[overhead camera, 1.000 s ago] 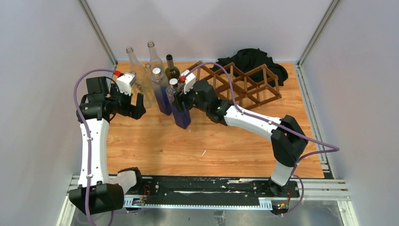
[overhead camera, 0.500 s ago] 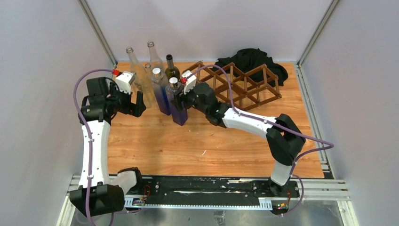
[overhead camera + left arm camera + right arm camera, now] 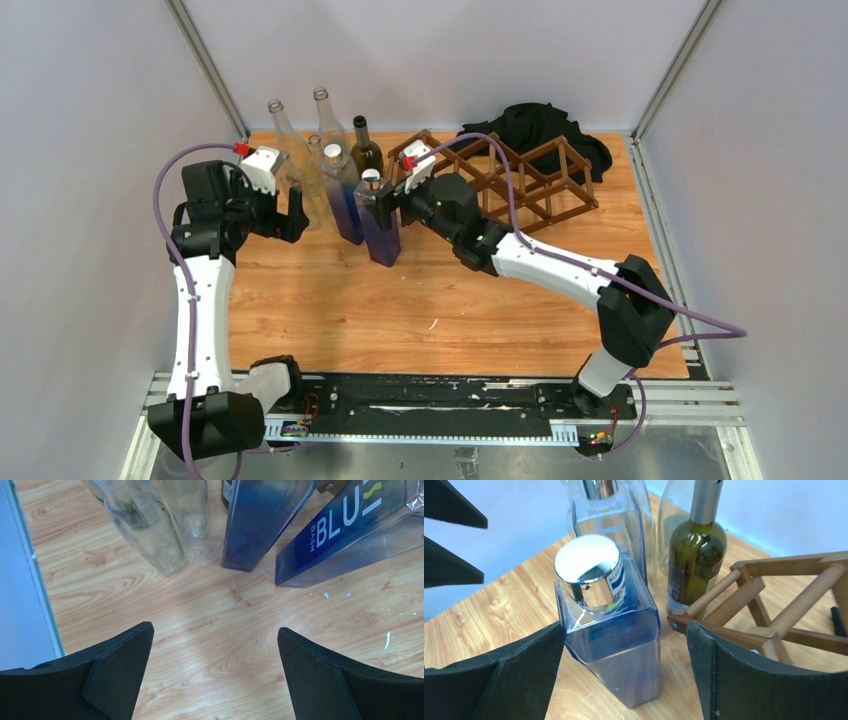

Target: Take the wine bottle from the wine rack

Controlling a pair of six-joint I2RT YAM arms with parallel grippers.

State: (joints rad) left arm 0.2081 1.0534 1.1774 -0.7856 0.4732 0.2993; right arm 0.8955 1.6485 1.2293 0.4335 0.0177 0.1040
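Blue square glass bottle [image 3: 609, 665] stands upright before our right gripper [image 3: 625, 629], fingers spread; we should retreat straight, missing the brown wooden lattice rack [image 3: 809, 597].

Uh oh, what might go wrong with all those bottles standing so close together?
The right gripper is open, right up by the nearer blue bottle. If it swings sideways while backing off, a finger might tip that bottle into the green bottle or the wine rack close by. The left gripper, also open, hangs near the clear bottles and might nudge them.
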